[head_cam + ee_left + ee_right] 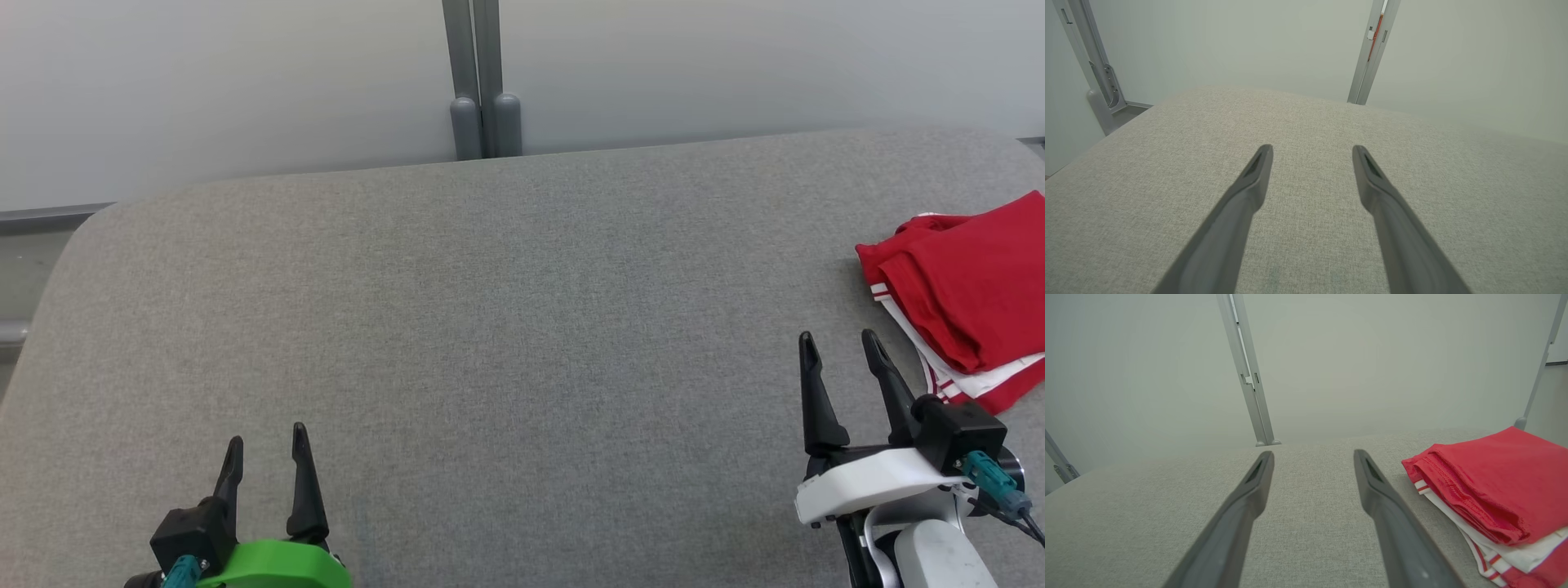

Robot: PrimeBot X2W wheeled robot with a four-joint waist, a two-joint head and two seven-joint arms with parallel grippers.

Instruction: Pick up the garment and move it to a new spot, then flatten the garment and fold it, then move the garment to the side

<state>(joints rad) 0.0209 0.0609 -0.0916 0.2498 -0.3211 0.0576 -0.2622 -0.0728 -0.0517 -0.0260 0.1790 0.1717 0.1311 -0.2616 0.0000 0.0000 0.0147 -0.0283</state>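
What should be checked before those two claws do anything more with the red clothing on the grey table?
1. The left claw open and empty: ok.
2. The right claw open and empty: ok.
3. The red garment folded: ok, a stack with a white striped edge showing.
4. Garment set to the side of the grey table: ok, near its right edge.
5. Right claw apart from the garment: ok, a gap shows between them.
6. Garment fully on the table: cannot tell, its right part is cut off.

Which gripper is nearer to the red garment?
Right. The right gripper stands open just left of the red garment, apart from it; the left gripper is far off across the grey surface.
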